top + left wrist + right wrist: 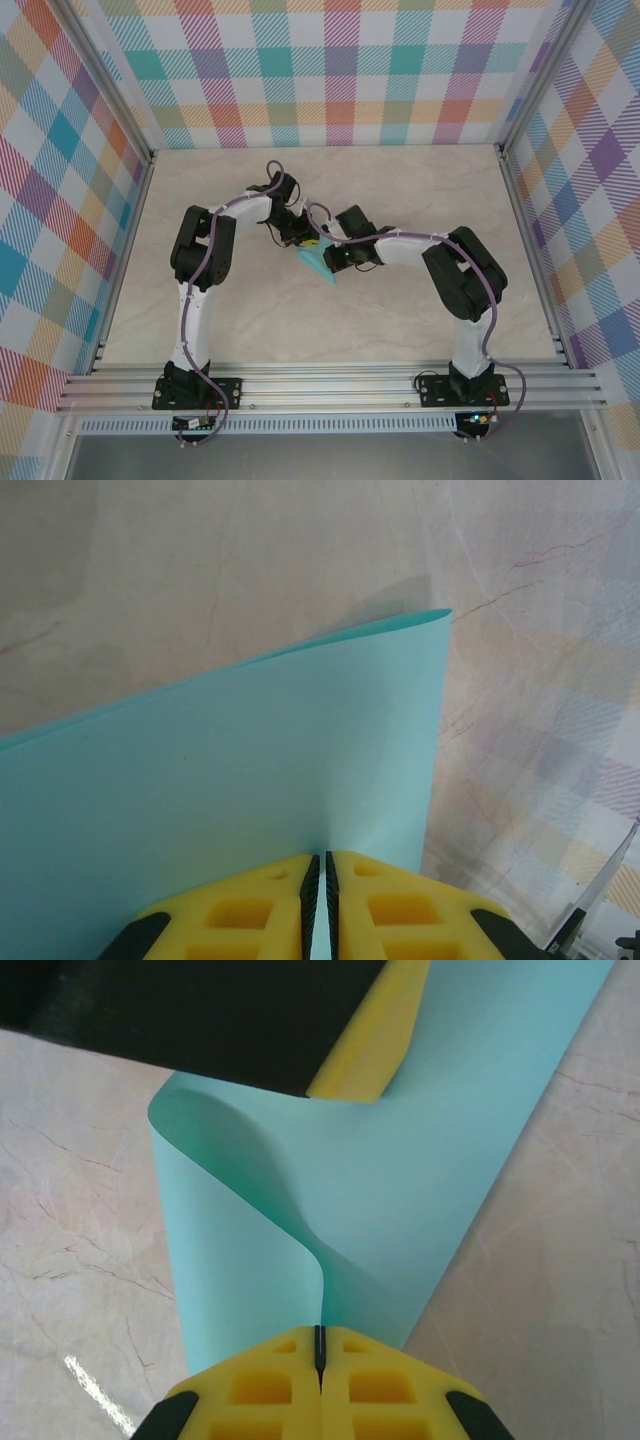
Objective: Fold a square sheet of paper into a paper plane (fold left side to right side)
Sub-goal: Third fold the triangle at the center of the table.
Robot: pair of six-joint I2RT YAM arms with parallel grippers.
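Observation:
The square sheet of paper is turquoise and lies on the table between both arms, bent over into a loose curl. My left gripper is shut on one edge of it. In the left wrist view the sheet lies folded over, clamped between the yellow jaws of that gripper. My right gripper is shut on another edge. In the right wrist view the paper curves in an S from this gripper up to a yellow finger of the left one.
The pale marbled table lies under the paper. Aluminium frame rails run along the near edge and up the sides, and plaid walls close in the back and both sides. The two arms' elbows stand out to left and right.

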